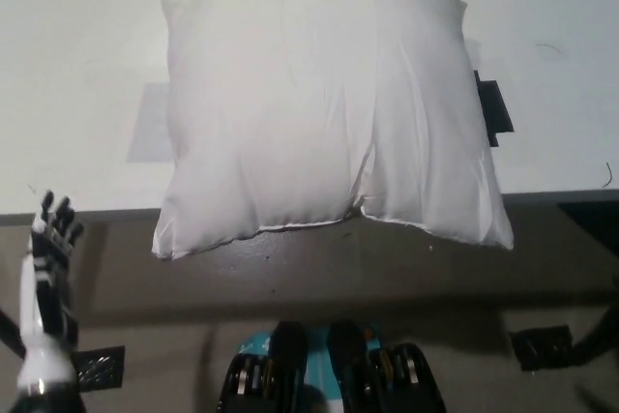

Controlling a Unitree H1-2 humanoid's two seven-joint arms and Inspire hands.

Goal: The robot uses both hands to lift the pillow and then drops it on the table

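Observation:
A large white pillow (319, 103) lies flat on the white table (68, 94), its near edge hanging a little over the table's front edge. Nothing holds it. My left hand (48, 268) is at the picture's lower left, below the table's front edge and well clear of the pillow, its fingers spread and pointing up. My right hand is out of the picture.
A grey tape patch (147, 123) lies on the table left of the pillow. A black patch (491, 108) shows at the pillow's right side. The table's dark front edge (542, 198) crosses the picture, with brownish floor (435, 287) below it.

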